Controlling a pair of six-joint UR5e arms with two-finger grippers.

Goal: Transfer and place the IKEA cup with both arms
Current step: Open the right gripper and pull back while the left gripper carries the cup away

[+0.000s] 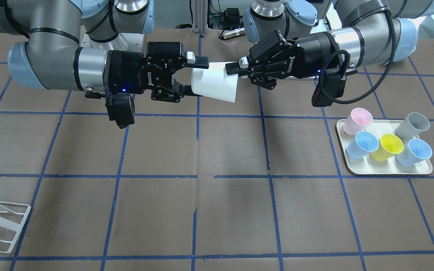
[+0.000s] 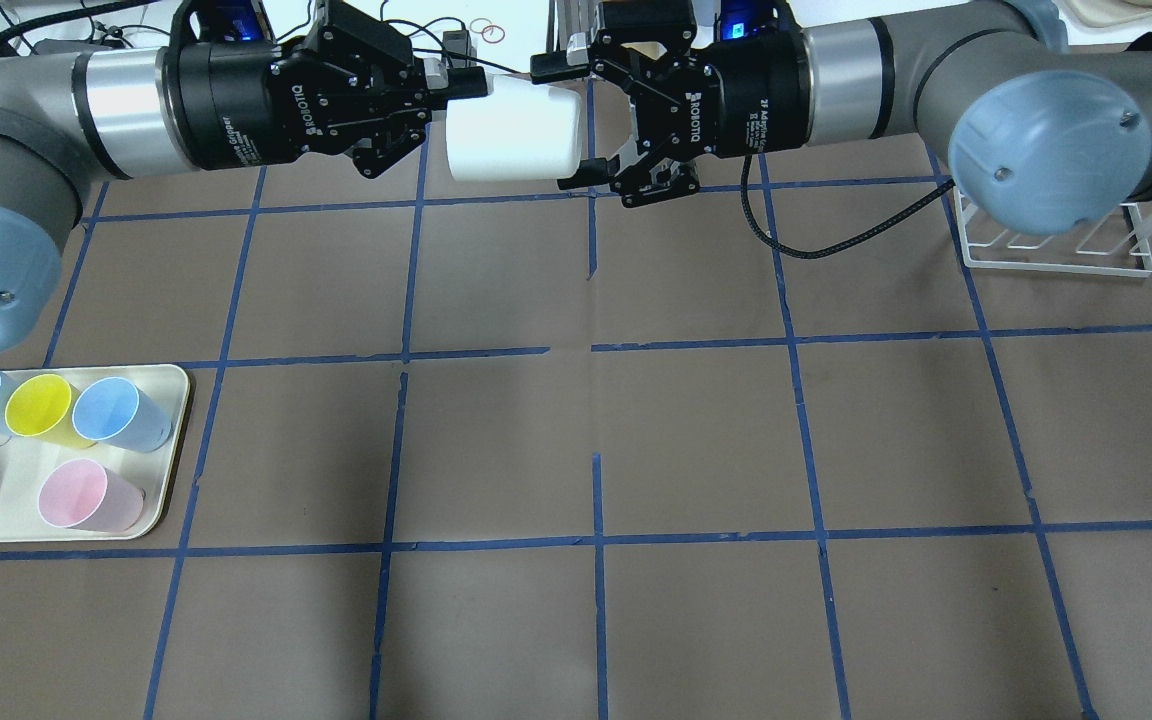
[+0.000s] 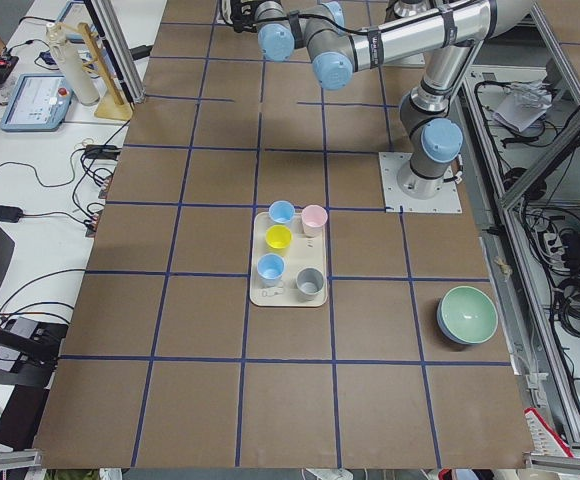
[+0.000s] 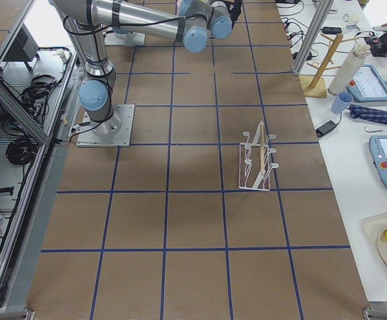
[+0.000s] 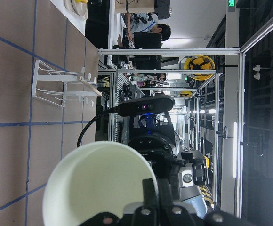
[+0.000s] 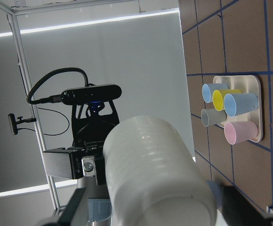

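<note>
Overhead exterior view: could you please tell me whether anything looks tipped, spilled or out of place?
Nothing stands out. The off-white plastic tumbler is held sideways in mid-air by the left pincer, with the open right pincer around its other end, which fits a hand-over. The coloured plastic cups stand upright on the cream rectangular tray, and no spill shows.

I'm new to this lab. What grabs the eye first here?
The IKEA cup, held sideways in mid-air: the left tool pinches its rim, and the right tool straddles its base. Next, the tray of coloured cups on the robot's left.
</note>
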